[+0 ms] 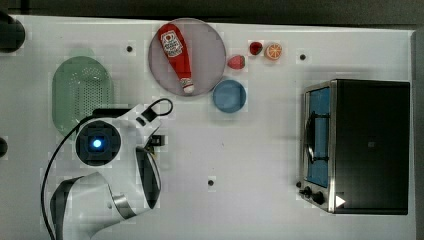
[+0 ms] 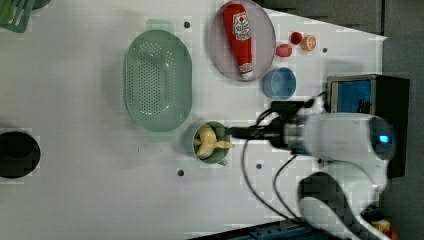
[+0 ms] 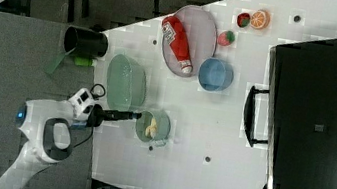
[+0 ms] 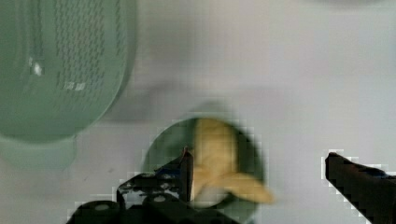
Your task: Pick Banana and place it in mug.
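**Banana sits in the mug, jaws spread wide above it**

We start with the white table (image 1: 260,150), which spans nearly the whole top view and carries small dark holes. Beyond its edge, in the right view, we see grey floor (image 3: 9,65) and dark furniture legs at the right view's top.

Next in size is the black toaster oven (image 1: 370,145), standing at the top view's right with its glass door and handle facing the middle of the table. The white robot arm (image 1: 115,165) occupies the top view's lower left, a blue light glowing on it.

The pale green colander (image 2: 157,80) lies at the left view's upper middle. To the left view's right of it is a grey plate (image 2: 220,55) with a red ketchup bottle (image 2: 241,37) lying on it. Just beside the plate is a blue cup (image 2: 280,82), and near it a strawberry (image 2: 283,50), a dark red fruit (image 2: 296,38) and an orange slice (image 2: 308,42).

The mug (image 2: 220,156) stands just below the colander in the left view. The banana (image 2: 207,142) rests inside it, one end poking over the rim.

The gripper (image 4: 259,161) hangs over the mug, its dark fingers (image 4: 187,163) set well apart on either side of the banana, holding nothing.
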You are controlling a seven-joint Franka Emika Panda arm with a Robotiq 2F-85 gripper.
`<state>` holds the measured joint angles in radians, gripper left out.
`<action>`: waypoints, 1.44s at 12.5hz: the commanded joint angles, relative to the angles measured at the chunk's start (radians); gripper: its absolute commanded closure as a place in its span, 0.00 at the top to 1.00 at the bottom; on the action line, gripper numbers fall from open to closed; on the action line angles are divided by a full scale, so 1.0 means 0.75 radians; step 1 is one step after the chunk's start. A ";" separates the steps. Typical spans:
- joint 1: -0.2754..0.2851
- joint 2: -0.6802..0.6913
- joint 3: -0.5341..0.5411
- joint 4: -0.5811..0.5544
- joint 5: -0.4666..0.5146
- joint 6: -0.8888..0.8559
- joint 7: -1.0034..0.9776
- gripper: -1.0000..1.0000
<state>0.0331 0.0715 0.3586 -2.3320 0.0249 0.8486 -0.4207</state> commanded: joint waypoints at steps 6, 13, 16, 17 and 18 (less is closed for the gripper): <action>-0.051 -0.470 -0.398 0.226 -0.012 -0.584 0.057 1.00; -0.064 -0.481 -0.609 0.451 -0.039 -0.878 0.419 1.00; -0.063 -0.475 -0.597 0.492 -0.061 -0.935 0.472 1.00; -0.063 -0.476 -0.596 0.498 -0.070 -0.952 0.472 1.00; -0.063 -0.476 -0.596 0.498 -0.071 -0.966 0.472 1.00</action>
<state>-0.0278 -0.2908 -0.1072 -1.9727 -0.0289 0.1335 -0.1259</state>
